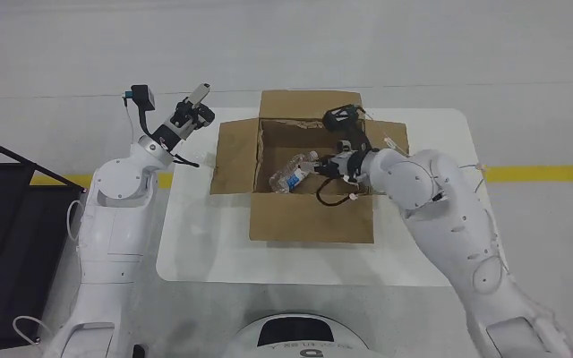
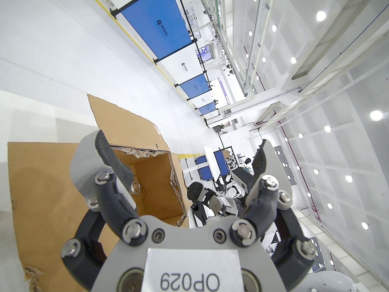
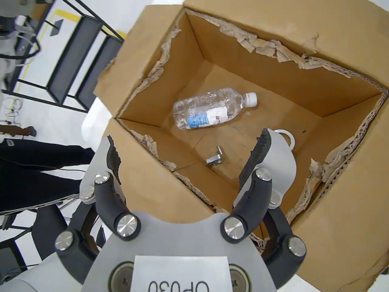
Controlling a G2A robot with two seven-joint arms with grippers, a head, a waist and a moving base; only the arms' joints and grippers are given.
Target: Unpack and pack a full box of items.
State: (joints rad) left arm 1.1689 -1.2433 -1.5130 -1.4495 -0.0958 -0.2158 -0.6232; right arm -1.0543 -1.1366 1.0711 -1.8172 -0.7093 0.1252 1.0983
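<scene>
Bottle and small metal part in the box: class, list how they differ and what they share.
The bottle is clear plastic with a white cap; the metal part is grey and opaque. The bottle is far larger than the metal part. Both lie on the floor of the box, apart from each other.

box (image 3: 273,16): cut by frame edge | small metal piece (image 3: 215,159): unidentifiable

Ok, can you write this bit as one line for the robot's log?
box: open | bottle: lying inside | right gripper: open, over box | left gripper: open, beside box
</scene>
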